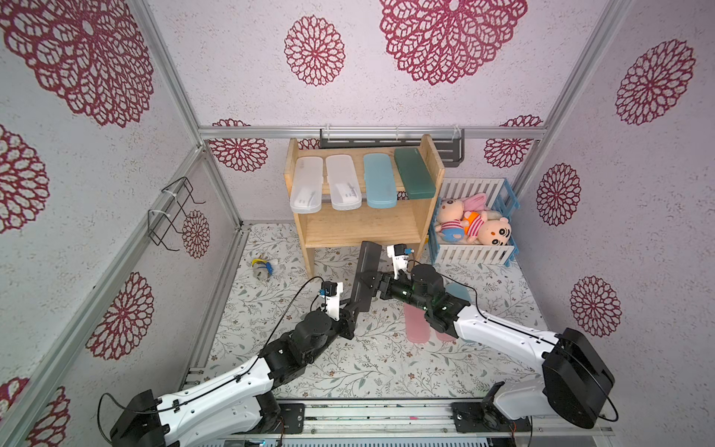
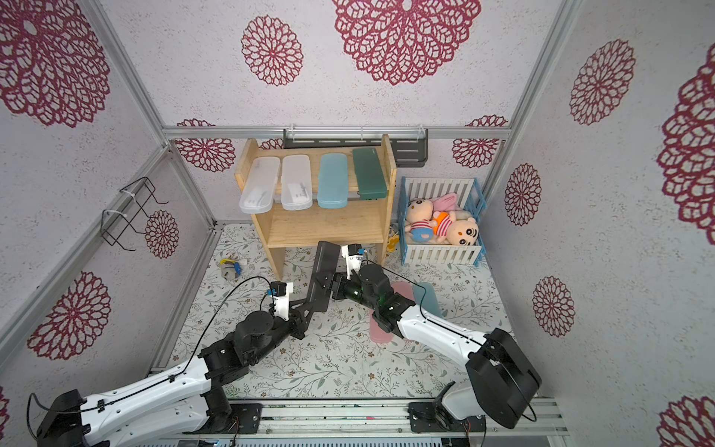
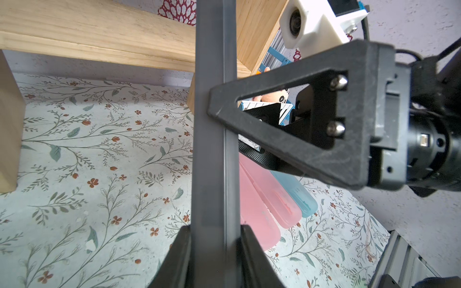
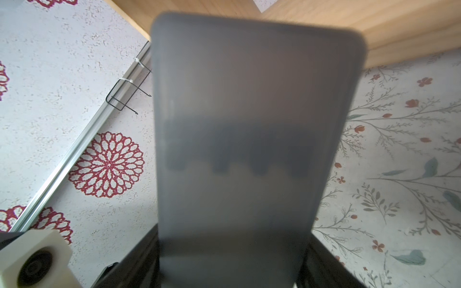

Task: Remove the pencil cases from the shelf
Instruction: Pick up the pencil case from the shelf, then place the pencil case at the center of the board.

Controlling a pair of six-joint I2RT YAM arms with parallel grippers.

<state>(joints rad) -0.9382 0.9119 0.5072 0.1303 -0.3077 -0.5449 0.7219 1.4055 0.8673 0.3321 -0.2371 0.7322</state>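
1. State: my left gripper [image 3: 215,230] is clamped on the flat faces of the black case [image 1: 367,267] at its near end; my right gripper [image 1: 369,281] straddles its long edges further along and looks pressed shut on them, though the contact itself is hard to see; the case hangs tilted in the air just in front of the shelf [image 1: 363,232], above the mat [image 1: 348,367].
2. Two holds at once: if my arms pull or turn unequally, the case could twist, slip, or pop open at its seam.
3. Release: if the left lets go before the right truly bites, the case would pivot and drop.
4. Far end: it sits close to the shelf's lower board; a careless swing could knock the shelf; the white cases [image 1: 306,189], blue case [image 1: 380,180] and green case [image 1: 414,174] overhang the upper tier, so a jolt might slide them off.
5. Below: the pink cases [image 1: 416,325] lie on the mat under my right arm; lowering blind could land the black case on them or shove them aside.
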